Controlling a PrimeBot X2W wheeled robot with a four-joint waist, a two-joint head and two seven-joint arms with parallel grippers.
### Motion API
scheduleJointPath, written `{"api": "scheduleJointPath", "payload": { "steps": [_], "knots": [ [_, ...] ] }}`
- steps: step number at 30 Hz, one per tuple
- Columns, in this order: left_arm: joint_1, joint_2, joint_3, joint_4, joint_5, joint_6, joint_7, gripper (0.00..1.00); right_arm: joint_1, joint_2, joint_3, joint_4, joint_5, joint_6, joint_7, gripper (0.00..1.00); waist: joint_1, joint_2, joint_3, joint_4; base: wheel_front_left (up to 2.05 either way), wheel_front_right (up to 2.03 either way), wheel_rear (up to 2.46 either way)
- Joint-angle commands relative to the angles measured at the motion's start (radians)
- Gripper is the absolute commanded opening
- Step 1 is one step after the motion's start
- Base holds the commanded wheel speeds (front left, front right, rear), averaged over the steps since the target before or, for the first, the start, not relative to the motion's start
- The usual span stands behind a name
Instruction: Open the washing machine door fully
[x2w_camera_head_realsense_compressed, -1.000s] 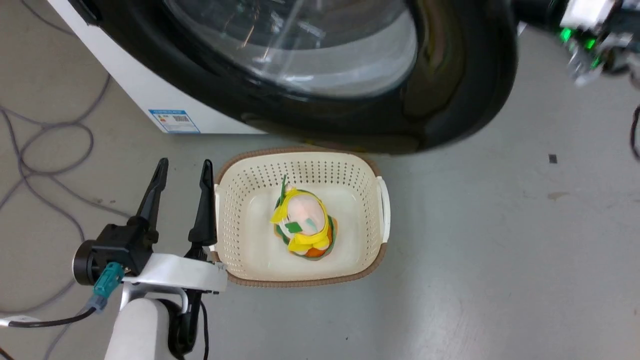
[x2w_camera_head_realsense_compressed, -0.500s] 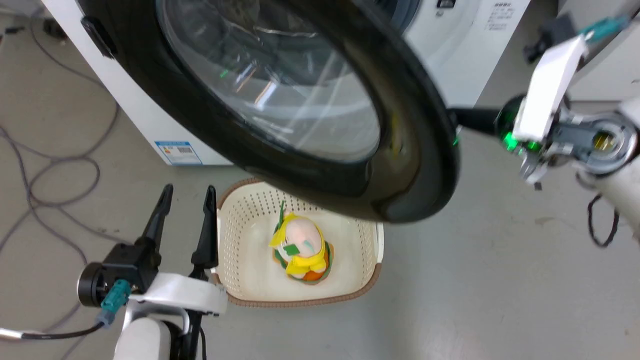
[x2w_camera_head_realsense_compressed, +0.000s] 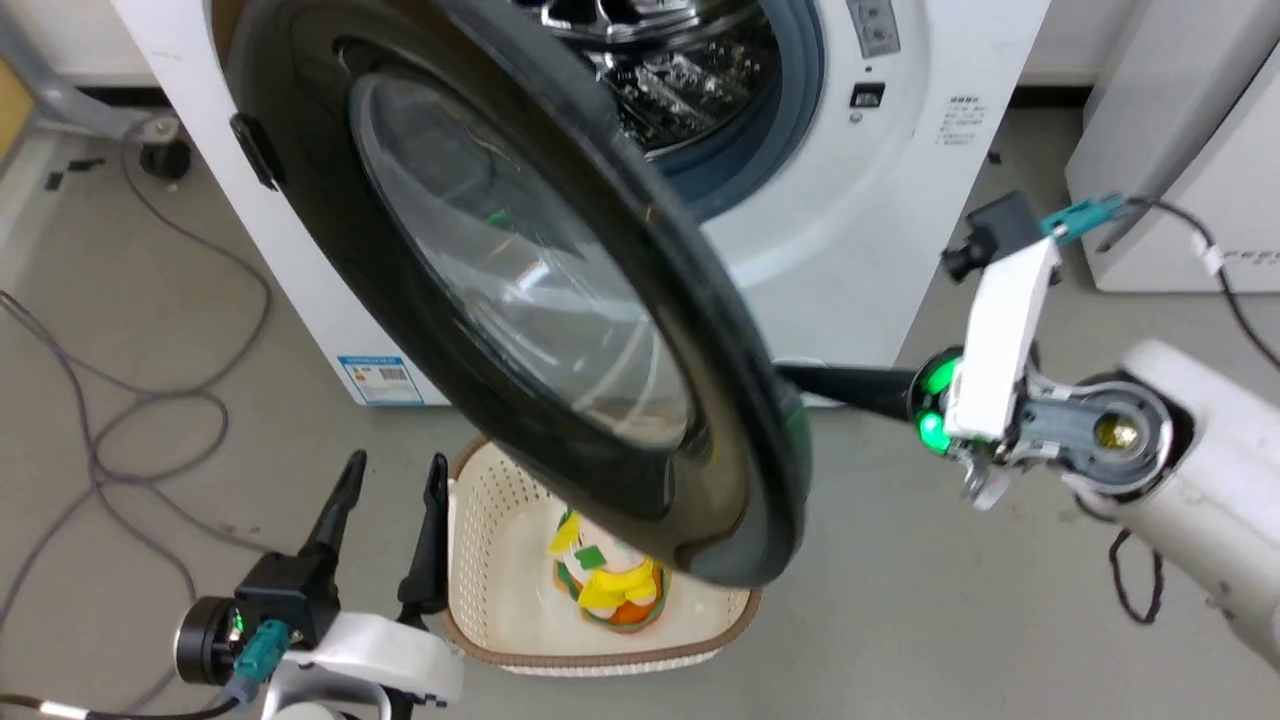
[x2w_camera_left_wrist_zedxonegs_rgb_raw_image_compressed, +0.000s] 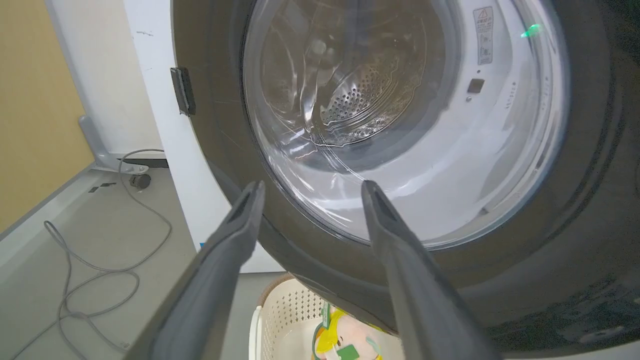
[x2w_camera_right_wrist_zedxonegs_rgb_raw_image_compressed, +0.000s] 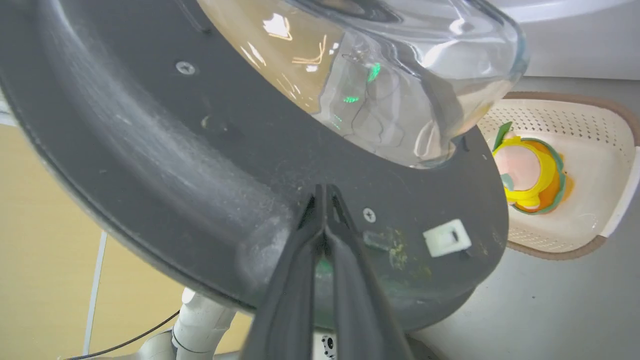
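Note:
The washing machine door (x2w_camera_head_realsense_compressed: 560, 330) stands partly swung out from the white washing machine (x2w_camera_head_realsense_compressed: 860, 250), its glass bowl window (x2w_camera_head_realsense_compressed: 520, 280) bulging toward the steel drum (x2w_camera_head_realsense_compressed: 650, 60). My right gripper (x2w_camera_head_realsense_compressed: 792, 378) reaches from the right to the door's free edge. In the right wrist view its fingers (x2w_camera_right_wrist_zedxonegs_rgb_raw_image_compressed: 300, 260) are shut together, tips (x2w_camera_right_wrist_zedxonegs_rgb_raw_image_compressed: 323, 189) against the grey inner face of the door (x2w_camera_right_wrist_zedxonegs_rgb_raw_image_compressed: 150, 140). My left gripper (x2w_camera_head_realsense_compressed: 392, 472) hangs open at the lower left, below the door's outer side, holding nothing. In the left wrist view the open left gripper (x2w_camera_left_wrist_zedxonegs_rgb_raw_image_compressed: 310, 185) points at the door's window (x2w_camera_left_wrist_zedxonegs_rgb_raw_image_compressed: 400, 125).
A cream basket (x2w_camera_head_realsense_compressed: 480, 560) with a yellow and orange soft toy (x2w_camera_head_realsense_compressed: 605, 585) sits on the floor under the door's lower edge. Grey cables (x2w_camera_head_realsense_compressed: 150, 420) lie on the floor at the left. Another white appliance (x2w_camera_head_realsense_compressed: 1180, 150) stands at the right. A blue label (x2w_camera_head_realsense_compressed: 380, 378) marks the machine's front.
The head camera has tilted up, bringing the drum into the picture. The door's free edge has swung leftward over the basket, with my right gripper following behind it. The left gripper stays open.

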Motion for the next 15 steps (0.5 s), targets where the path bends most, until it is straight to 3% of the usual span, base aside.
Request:
{"api": "scheduleJointPath", "payload": {
  "steps": [1, 15],
  "knots": [
    [0.018, 0.006, -0.006, 0.002, 0.006, 0.006, -0.003, 1.00, 0.028, 0.007, 0.015, -0.024, 0.010, 0.001, -0.011, 0.00, 0.0002, 0.0000, -0.018, 0.005, 0.00, 0.00, 0.00],
    [0.073, 0.005, -0.044, -0.005, 0.001, 0.016, 0.017, 1.00, 0.108, 0.072, 0.059, -0.097, 0.029, 0.001, -0.045, 0.00, 0.0002, 0.0000, -0.084, 0.028, 0.00, 0.00, 0.00]
  ]
}}
